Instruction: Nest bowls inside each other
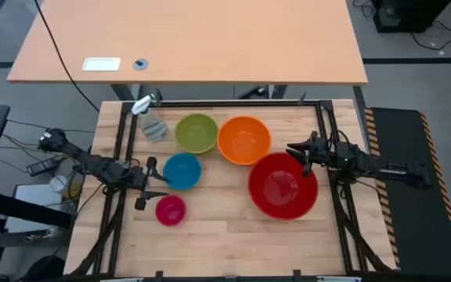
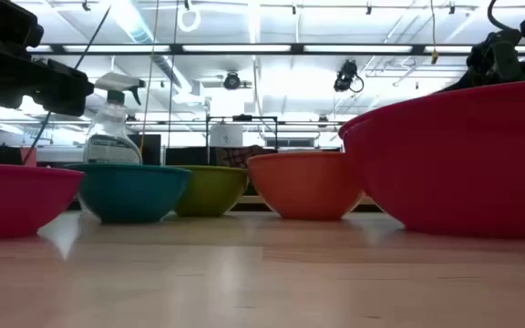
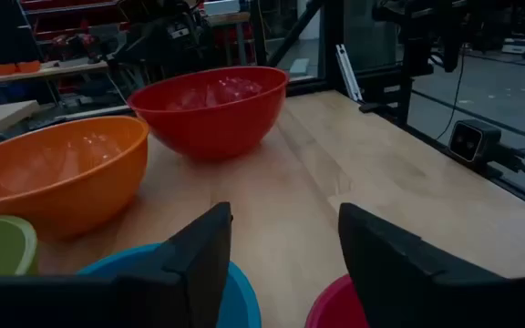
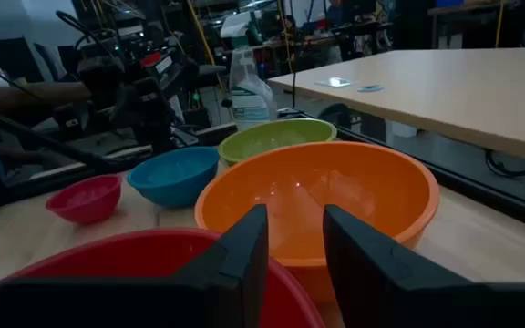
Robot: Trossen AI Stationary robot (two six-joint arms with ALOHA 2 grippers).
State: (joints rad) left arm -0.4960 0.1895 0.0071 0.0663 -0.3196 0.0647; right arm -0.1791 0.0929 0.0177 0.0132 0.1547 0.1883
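Observation:
Five bowls stand apart, each on its base, on the wooden table: red (image 1: 283, 186) at the right, orange (image 1: 243, 139) and olive green (image 1: 196, 133) toward the far edge, blue (image 1: 182, 171) in the middle and pink (image 1: 170, 210) nearest the front. My left gripper (image 1: 149, 184) is open at the table's left, just left of the blue and pink bowls, nothing between its fingers (image 3: 199, 264). My right gripper (image 1: 300, 154) is open over the red bowl's far rim, beside the orange bowl (image 4: 317, 196), holding nothing.
A clear spray bottle (image 1: 150, 121) with a white nozzle stands at the far left, next to the green bowl. Dark frame rails (image 1: 319, 117) run along the table's sides and far edge. A light wooden desk (image 1: 194, 39) stands beyond the table.

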